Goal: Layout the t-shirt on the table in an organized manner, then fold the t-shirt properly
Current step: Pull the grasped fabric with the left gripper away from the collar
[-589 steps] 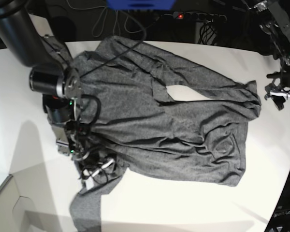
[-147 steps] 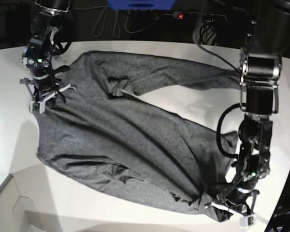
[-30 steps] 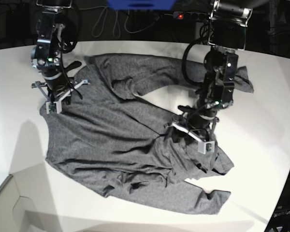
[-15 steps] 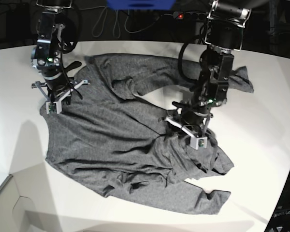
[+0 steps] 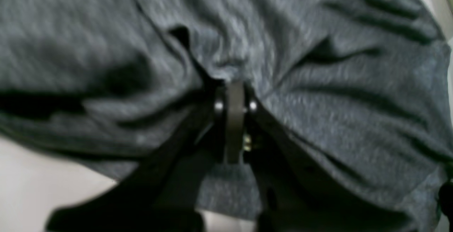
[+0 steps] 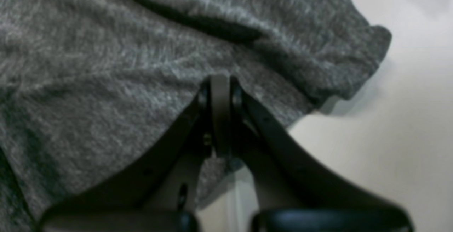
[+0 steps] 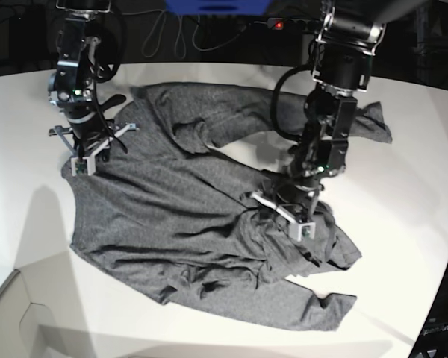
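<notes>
Right now the t-shirt is nowhere near laid out — it sprawls across the middle of the table, and nearest the bottom edge of the base view its hem and a trailing sleeve lie rumpled, bunched into ridges at lower centre. Just above that heap, right of centre, my left gripper has its jaws pressed together on a fold of the grey knit; the left wrist view shows the fingers meeting with cloth pinched at their tips and creases radiating from that spot. I judge I hold it there because this is where the body has collapsed on itself, so that pulling it outward should open the pile. Farther back, in the upper left of the base view, my right gripper is likewise shut, but empty and hovering over the shirt's edge near the shoulder, with bare table just beside it in the right wrist view. Beyond it, the other sleeve runs along the top toward the upper right, its cuff lying on the table.
</notes>
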Robot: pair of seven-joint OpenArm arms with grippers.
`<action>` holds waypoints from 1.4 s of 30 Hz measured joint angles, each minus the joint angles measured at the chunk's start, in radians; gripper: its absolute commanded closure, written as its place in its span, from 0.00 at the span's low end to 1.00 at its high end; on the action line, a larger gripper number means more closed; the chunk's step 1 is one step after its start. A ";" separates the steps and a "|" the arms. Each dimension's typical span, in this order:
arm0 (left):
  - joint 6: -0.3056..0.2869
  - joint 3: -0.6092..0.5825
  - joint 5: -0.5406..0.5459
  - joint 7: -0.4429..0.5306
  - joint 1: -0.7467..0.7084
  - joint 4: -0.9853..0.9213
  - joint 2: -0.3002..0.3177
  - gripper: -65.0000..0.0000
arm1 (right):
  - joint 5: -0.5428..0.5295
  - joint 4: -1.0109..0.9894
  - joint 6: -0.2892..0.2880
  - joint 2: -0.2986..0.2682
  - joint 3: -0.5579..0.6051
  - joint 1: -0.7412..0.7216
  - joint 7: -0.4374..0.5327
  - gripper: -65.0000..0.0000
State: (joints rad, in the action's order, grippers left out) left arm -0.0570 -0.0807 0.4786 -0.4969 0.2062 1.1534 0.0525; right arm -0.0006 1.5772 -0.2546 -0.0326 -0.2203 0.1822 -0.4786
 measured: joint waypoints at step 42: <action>-0.007 0.007 0.000 0.001 0.504 0.232 0.100 1.00 | 0.003 0.061 -0.049 0.068 0.064 0.004 0.101 0.99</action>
State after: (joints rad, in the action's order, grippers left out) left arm -0.0639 -0.0738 0.4789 -0.4957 0.7097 1.3853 0.1520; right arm 0.0029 1.6379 -0.3038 0.0353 -0.1558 0.1864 -0.3775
